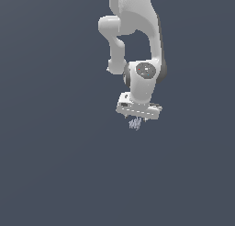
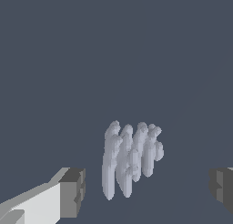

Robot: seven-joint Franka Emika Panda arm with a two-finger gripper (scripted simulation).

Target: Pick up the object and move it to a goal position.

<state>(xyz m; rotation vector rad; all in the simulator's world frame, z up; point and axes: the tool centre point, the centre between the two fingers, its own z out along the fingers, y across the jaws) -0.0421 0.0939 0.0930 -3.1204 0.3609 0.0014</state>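
Pale prongs of the object (image 2: 132,159) are seen between the wide-open fingers (image 2: 73,191) of the end effector (image 1: 138,117), at its 6 o'clock. Nothing is held; a grab is likely planned.

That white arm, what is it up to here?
It is a simulated robot arm reaching down over a tiny pale lavender-grey object, a cluster of thin prongs, which it is meant to pick up and move. The gripper is open, its fingers standing on either side of the object without touching it. Nothing is grasped yet.
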